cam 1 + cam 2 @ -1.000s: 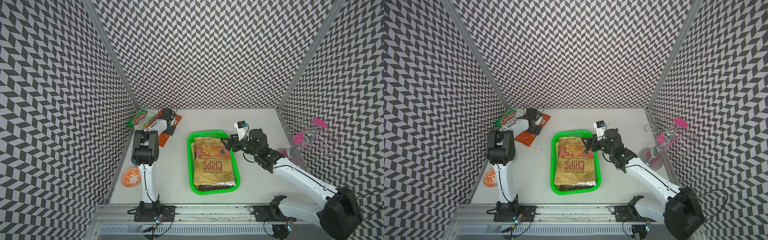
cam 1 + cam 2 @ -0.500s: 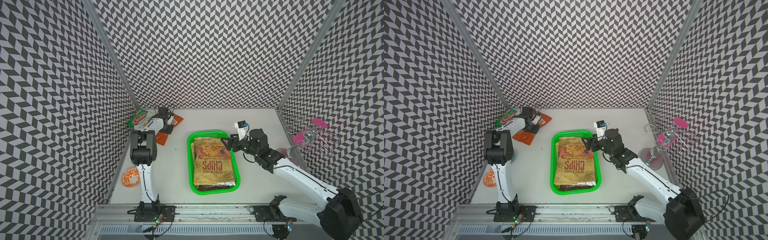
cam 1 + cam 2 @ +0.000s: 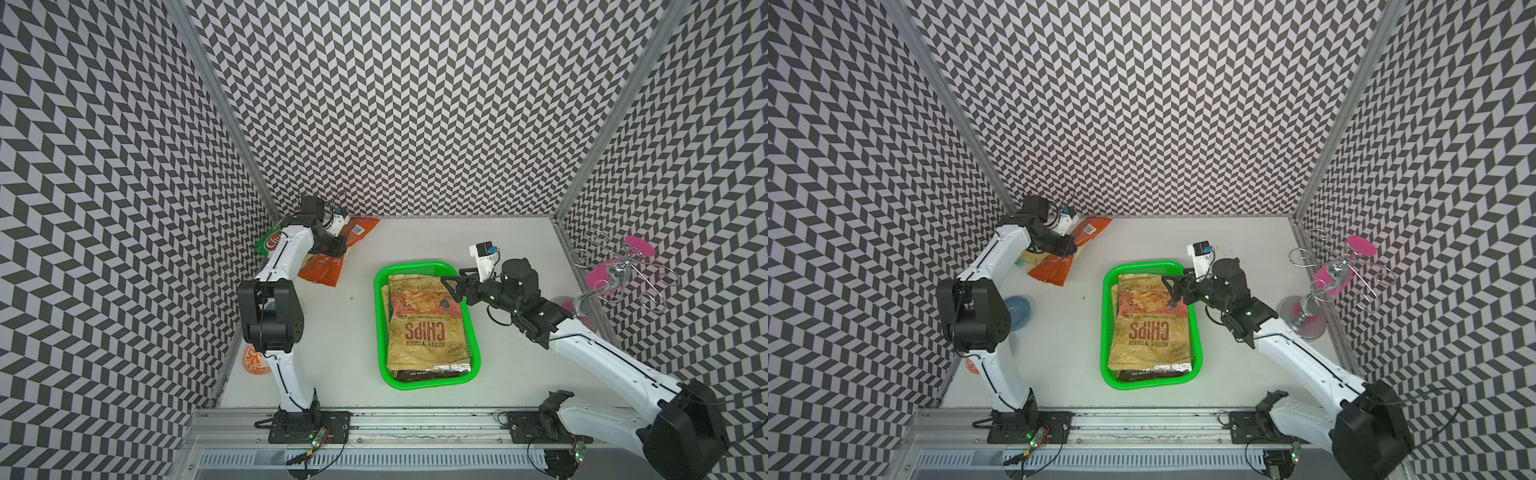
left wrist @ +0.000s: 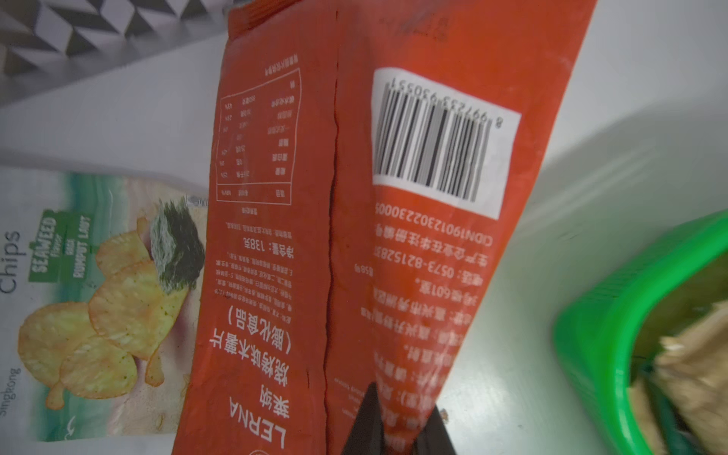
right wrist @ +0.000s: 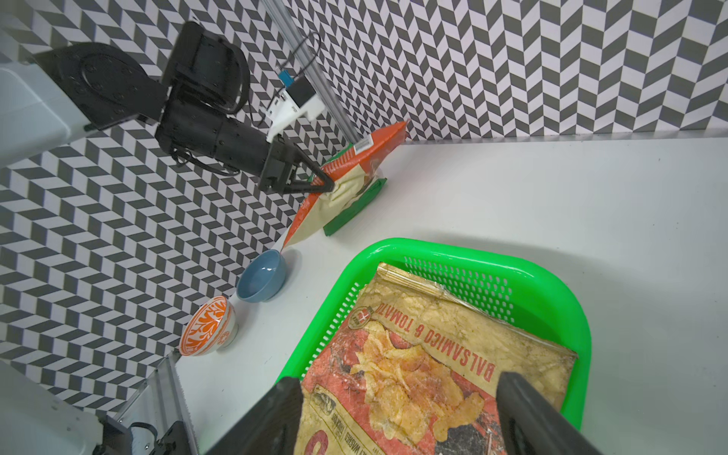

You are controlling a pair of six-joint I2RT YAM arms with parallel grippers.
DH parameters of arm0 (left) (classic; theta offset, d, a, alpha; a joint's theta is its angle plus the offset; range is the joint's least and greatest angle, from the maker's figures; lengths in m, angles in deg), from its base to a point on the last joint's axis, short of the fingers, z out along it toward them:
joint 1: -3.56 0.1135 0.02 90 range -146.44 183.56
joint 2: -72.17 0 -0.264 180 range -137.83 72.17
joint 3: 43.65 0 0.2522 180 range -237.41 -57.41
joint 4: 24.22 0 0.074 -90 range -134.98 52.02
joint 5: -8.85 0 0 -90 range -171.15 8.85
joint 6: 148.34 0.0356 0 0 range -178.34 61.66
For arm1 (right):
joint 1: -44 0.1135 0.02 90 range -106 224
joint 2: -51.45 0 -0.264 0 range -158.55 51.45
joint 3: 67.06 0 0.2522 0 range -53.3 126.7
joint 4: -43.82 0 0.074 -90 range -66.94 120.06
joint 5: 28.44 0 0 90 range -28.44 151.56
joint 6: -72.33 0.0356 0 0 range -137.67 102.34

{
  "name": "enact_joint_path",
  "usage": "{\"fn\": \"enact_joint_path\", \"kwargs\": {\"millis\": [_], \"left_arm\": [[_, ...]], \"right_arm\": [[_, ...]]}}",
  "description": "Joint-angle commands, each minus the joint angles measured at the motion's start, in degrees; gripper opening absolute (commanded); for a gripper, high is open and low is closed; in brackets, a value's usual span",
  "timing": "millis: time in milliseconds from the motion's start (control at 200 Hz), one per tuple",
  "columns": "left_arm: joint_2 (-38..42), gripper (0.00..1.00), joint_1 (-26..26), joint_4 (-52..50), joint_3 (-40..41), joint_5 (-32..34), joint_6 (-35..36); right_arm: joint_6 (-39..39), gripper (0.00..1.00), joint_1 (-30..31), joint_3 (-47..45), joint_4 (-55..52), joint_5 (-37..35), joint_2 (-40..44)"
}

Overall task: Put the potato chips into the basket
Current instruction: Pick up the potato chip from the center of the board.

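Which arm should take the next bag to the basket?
Left. The left gripper is shut on the orange bag; the right gripper hangs open over the basket, above the tan CHIPS bag, holding nothing.

High pair, two wrist views
Both top views looked down from the front over the whole table (image 3: pixel 415 241); the wrist views looked from close by, and all four shared the basket (image 3: pixel 380 332).
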Motion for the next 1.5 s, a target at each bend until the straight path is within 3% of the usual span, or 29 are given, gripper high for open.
{"fn": "enact_joint_path", "kwargs": {"millis": [0,195,376,656,906,1152,1492], "left_arm": [[3.49,0.00,1.78,-6.94,-4.61,-13.88,2.39],[6.13,0.00,2.23,-15.13,-8.20,-29.46,5.19],[8.08,0.00,2.22,-24.09,-7.50,-46.57,11.77],[15.45,0.00,1.03,-24.09,0.36,-56.11,17.40],[19.65,0.00,-1.86,-24.11,5.26,-67.78,16.49],[22.12,0.00,-7.84,-23.69,8.36,-69.62,16.27],[24.09,0.00,-10.32,-23.02,9.24,-70.11,14.60]], "right_arm": [[1.22,0.82,0.02,-1.12,4.64,3.14,1.40],[2.00,0.82,-0.03,-1.74,5.61,5.08,1.86],[3.64,0.86,-0.50,-4.12,12.40,14.57,1.67],[12.29,0.90,-4.94,-6.31,28.53,32.18,-3.06],[15.86,0.92,-6.33,-3.83,39.81,37.54,-9.55],[20.18,0.90,-7.54,-0.67,50.30,36.96,-14.81],[32.35,0.89,-9.06,-0.59,72.66,38.69,-20.70]]}}
